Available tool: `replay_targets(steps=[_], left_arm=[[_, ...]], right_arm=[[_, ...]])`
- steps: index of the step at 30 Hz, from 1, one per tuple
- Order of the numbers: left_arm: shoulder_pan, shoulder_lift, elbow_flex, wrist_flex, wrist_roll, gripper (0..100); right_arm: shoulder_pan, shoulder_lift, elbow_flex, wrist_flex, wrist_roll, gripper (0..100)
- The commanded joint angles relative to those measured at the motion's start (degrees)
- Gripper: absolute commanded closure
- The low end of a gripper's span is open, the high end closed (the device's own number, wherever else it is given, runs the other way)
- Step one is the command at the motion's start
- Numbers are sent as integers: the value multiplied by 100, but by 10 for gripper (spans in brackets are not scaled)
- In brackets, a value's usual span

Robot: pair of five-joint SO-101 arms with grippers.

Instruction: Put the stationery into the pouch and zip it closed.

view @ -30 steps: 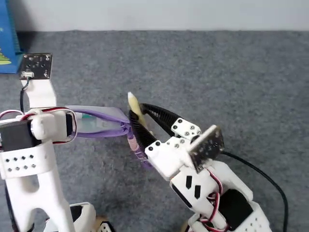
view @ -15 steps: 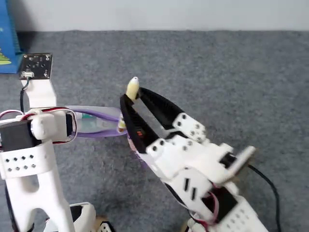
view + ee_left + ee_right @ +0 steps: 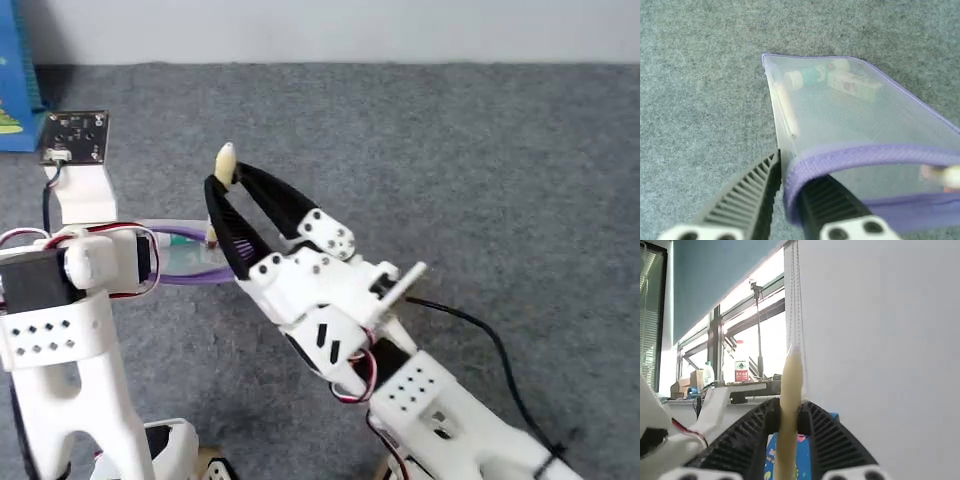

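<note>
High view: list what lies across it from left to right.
Blue box → circuit board → pouch → pen in the right gripper → black cable.

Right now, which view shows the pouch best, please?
The left wrist view: the pouch, contents and purple edge plain. The high view catches a thin strip of it; the right wrist view faces the room.

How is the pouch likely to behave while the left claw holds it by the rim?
Probably floppy: the pouch has thin translucent walls, and its purple rim bows where the left claw pinches it. Likely light, with few items inside.
</note>
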Motion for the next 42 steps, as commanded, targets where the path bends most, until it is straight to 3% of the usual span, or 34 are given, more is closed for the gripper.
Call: replay_targets(steps=[1,6,11,14,22,25,30,35,42], left_arm=[[18,-44,-31,105,53,988],[18,-53,-22,105,53,988],[9,-53,-22,105,53,988],[9,-53,-22,105,53,988],[-9,-62,-22,105,53,988],[-404,-62,-66,88,62,988],[-730,-62,-127,97,70,988],[-721,-53,-101,97,70,988],[-738,-53,-84,97,62,988]], right_arm=[[-48,462,167,-567,-53,991],[-295,629,422,-268,9,980],[-286,-57,448,998,0,790],[-295,-813,440,2141,-26,727],[-127,-3327,237,5895,-114,761],[259,-3600,-97,7371,-396,769],[927,-2914,-563,8716,-431,801],[1121,-1429,-730,8743,-422,866],[1112,1121,-1732,8752,-431,865]])
